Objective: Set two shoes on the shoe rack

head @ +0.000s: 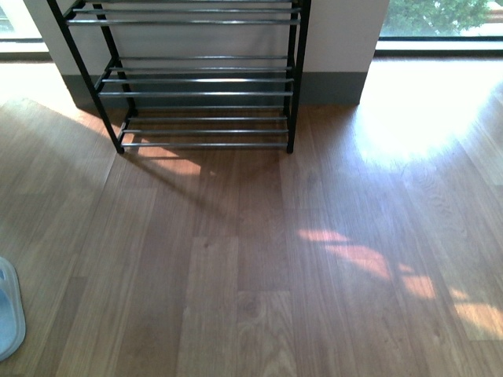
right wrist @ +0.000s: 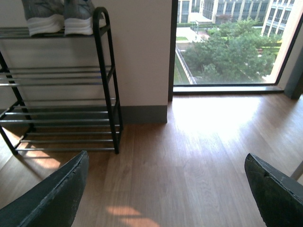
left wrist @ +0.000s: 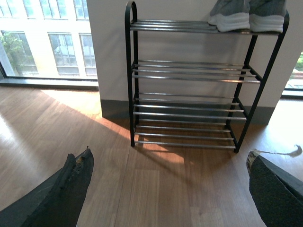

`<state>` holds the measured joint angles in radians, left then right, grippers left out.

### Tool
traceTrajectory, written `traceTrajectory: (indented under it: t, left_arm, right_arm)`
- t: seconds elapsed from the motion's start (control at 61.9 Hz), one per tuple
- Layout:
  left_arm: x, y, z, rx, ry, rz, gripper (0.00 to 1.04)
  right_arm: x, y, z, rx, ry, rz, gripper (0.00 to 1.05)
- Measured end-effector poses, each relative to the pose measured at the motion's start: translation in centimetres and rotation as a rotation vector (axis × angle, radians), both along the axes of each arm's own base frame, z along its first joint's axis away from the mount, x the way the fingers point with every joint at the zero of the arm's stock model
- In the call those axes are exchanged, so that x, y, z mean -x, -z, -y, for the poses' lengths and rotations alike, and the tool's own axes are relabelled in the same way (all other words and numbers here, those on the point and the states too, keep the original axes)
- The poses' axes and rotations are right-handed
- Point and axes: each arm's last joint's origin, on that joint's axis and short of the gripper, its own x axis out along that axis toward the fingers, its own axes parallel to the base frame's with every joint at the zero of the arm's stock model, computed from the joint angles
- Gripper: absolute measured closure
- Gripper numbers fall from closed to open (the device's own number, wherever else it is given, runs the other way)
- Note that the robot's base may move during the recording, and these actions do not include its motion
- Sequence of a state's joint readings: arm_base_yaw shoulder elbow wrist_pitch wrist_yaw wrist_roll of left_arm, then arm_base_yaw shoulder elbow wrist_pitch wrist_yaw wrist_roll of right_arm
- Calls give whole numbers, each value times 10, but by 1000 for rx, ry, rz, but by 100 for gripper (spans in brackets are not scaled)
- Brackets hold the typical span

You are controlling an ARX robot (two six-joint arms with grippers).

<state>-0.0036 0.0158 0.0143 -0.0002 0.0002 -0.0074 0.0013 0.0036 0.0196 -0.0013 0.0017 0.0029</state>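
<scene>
The black shoe rack [head: 292, 94] with chrome bars stands against the wall ahead; its lower tiers show in the front view. Two grey sneakers with white soles [left wrist: 248, 16] sit side by side on the rack's top tier [left wrist: 170, 26], and the right wrist view shows the sneakers [right wrist: 59, 19] there too. A pale blue slide [head: 9, 310] lies on the floor at the front view's left edge. My left gripper [left wrist: 170, 163] hangs open above bare floor, facing the rack. My right gripper [right wrist: 165, 163] is open over the floor to the rack's right. Neither holds anything.
Wooden floor [head: 259, 259] with sun patches spreads before the rack. A white wall with grey skirting [head: 330, 86] stands behind it. Floor-to-ceiling windows [right wrist: 227, 42] flank the wall on both sides.
</scene>
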Motion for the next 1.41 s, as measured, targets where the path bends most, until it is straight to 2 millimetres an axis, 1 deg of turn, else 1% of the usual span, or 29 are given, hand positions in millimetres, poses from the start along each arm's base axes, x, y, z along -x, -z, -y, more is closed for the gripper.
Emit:
traceTrajectory:
  t: [1.406]
  left_arm:
    - [0,0,0,0,-1,0,9]
  right_arm:
    - [0,0,0,0,-3,0,9]
